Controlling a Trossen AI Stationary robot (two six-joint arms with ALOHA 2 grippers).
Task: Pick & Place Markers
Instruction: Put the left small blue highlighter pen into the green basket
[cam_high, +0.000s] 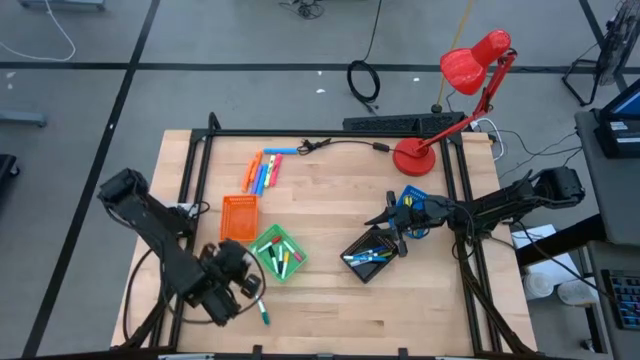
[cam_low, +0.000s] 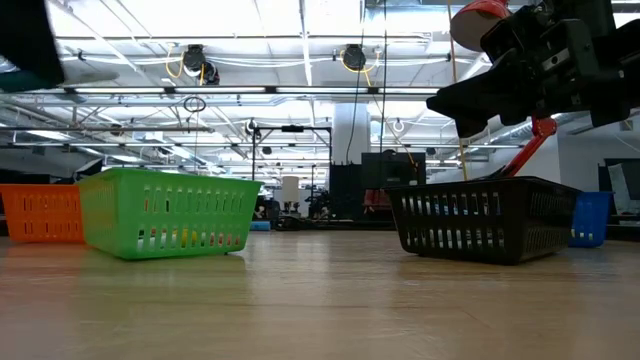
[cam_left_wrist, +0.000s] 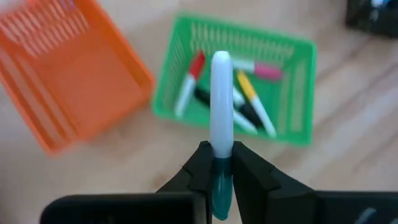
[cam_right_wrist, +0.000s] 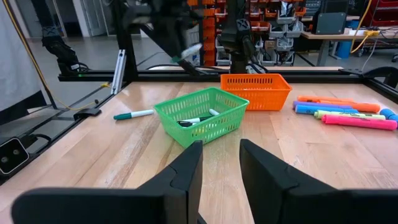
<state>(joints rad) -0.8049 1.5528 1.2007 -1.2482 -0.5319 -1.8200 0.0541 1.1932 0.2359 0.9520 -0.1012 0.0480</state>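
Note:
My left gripper (cam_left_wrist: 221, 163) hangs above the table's near-left part, just short of the green tray (cam_high: 278, 252), and is shut on a white marker with a teal end (cam_left_wrist: 221, 99). That tray holds several markers (cam_left_wrist: 242, 93). A second teal-capped marker (cam_high: 263, 312) lies flat on the wood near the front edge. Orange, blue, pink and yellow-green markers (cam_high: 265, 170) lie side by side toward the far edge. My right gripper (cam_right_wrist: 221, 163) is open, empty, above the black tray (cam_high: 370, 255), which holds blue markers. My left gripper pinches the marker's teal end (cam_left_wrist: 221, 177) between its two fingers. The white barrel (cam_left_wrist: 221, 93) sticks out sideways from the fingertips, at a steep angle to them. The marker is lifted clear of the table, its free end over the green tray's near wall.
The orange tray (cam_high: 238, 217) stands next to the green one, on its left. A blue tray (cam_high: 412, 200) sits beside my right gripper. A red desk lamp (cam_high: 470, 80) and a black cable (cam_high: 340, 145) occupy the far side. Bare wood lies between the trays.

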